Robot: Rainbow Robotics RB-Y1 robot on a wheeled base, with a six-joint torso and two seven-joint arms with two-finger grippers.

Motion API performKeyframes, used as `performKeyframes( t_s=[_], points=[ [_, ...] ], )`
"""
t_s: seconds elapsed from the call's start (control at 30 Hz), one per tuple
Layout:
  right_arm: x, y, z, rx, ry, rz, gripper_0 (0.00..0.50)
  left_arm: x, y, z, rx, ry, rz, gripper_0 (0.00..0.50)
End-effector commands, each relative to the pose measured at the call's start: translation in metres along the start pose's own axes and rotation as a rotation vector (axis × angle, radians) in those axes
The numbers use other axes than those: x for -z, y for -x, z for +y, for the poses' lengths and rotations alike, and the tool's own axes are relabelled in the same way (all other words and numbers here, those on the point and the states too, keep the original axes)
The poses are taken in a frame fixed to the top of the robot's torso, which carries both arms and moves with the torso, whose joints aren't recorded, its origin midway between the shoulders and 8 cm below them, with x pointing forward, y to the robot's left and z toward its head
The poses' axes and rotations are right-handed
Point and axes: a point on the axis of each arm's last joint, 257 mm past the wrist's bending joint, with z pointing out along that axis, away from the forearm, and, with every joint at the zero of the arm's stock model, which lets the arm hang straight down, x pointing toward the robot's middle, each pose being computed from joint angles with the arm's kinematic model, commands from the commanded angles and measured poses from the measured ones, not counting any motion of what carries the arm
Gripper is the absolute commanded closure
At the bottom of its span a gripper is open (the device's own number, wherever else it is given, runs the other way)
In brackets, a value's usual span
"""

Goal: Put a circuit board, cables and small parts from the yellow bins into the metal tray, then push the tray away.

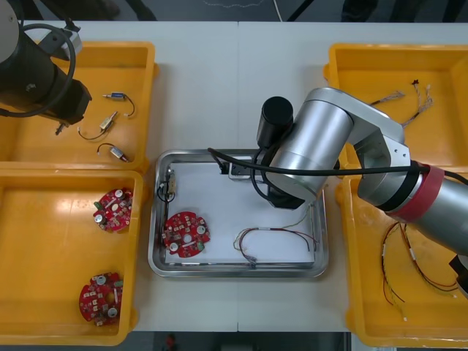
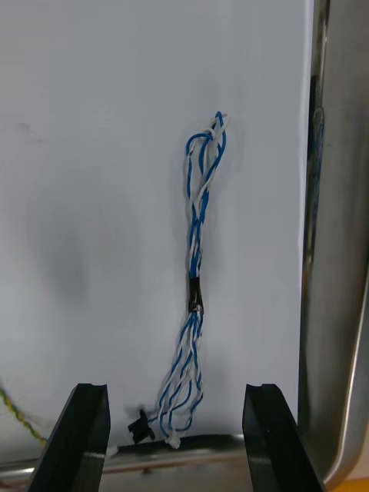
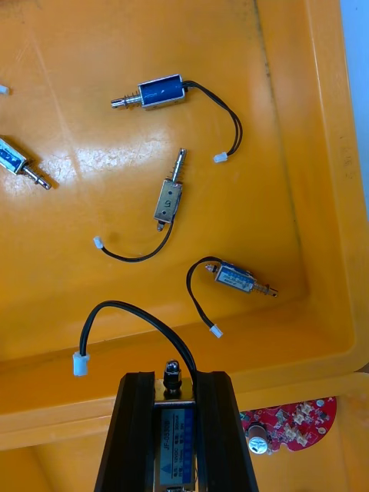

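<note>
The left hand [image 3: 175, 430] is clamped on a small metal part [image 3: 175, 447] — a blue-labelled body pinched between the two black fingers, its black lead arching away to a white plug. The hand hangs over the wall that parts the far left yellow bin [image 3: 307, 154] from the near one. On the far bin's floor beyond the fingertips lie four loose small metal parts [image 3: 171, 198], each apart from the others and each with its own black lead. In the front view the left arm sits over this bin at the far left corner of the worktop [image 1: 197, 73].

The right hand [image 2: 177, 438] has its fingers spread wide, with nothing gripped. Between them, on the white floor of the metal tray [image 2: 338, 269], lies a twisted blue and white cable [image 2: 196, 269], stretched out lengthwise near the tray's wall.

Seen from the front, the tray lies mid-worktop between the bins. It also holds a round red circuit board [image 1: 186, 234], a red and yellow cable [image 1: 274, 238] and — against its left wall — another small metal part [image 1: 168, 189]. The near left bin [image 1: 44, 219] holds two more circuit boards [image 1: 113, 210]; the right-hand bins [image 1: 351, 292] hold loose cables [image 1: 409, 270].
</note>
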Motion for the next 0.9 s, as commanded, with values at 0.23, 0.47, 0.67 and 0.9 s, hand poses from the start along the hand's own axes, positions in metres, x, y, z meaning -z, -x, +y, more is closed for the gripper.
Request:
performKeyframes(
  t_s=[0.23,0.47,0.67,0.9],
  points=[
    [0.098,0.005,-0.025,-0.079,-0.077,-0.069,0.000,0.011,0.007,-0.008,0.107,-0.017,-0.042,0.500],
    [0.145,0.013,-0.057,-0.216,-0.105,-0.233,0.000,0.015,0.009,-0.041,0.133,-0.045,-0.055,0.500],
    [0.167,-0.002,-0.077,-0.365,-0.084,-0.307,0.000,0.017,0.011,-0.083,0.143,-0.061,-0.063,0.499],
    [0.168,-0.066,-0.079,-0.663,-0.034,-0.276,0.000,0.012,0.012,-0.155,0.155,-0.124,-0.075,0.499]
  ],
)
